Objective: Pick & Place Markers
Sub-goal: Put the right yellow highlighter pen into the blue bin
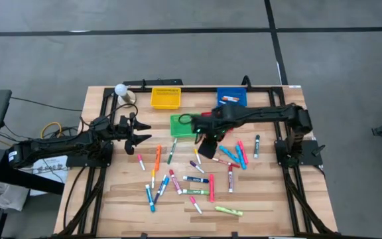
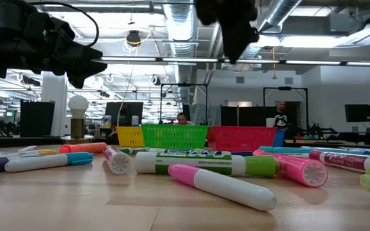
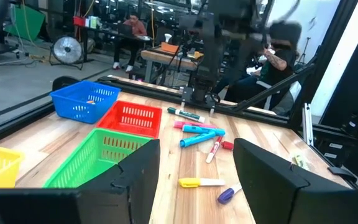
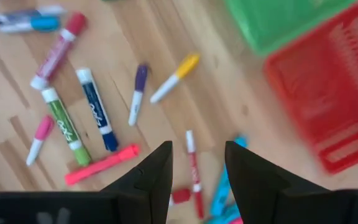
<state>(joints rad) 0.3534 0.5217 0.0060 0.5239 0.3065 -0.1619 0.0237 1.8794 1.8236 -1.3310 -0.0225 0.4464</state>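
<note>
I hold right gripper (image 4: 196,163) above markers (image 1: 197,179) just beside red basket (image 4: 331,93), fingers apart, empty. Left gripper (image 1: 140,131) waits at table's left, fingers apart.

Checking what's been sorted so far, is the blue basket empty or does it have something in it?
Not empty. The blue basket holds at least one marker, seen from above as an orange-and-white streak inside; the left wrist view shows something small in it too.

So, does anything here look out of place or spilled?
Nothing looks damaged. The markers lie scattered at all angles across the table rather than sorted, and only the blue basket seems to hold any. Both claws hang empty above the table.
</note>
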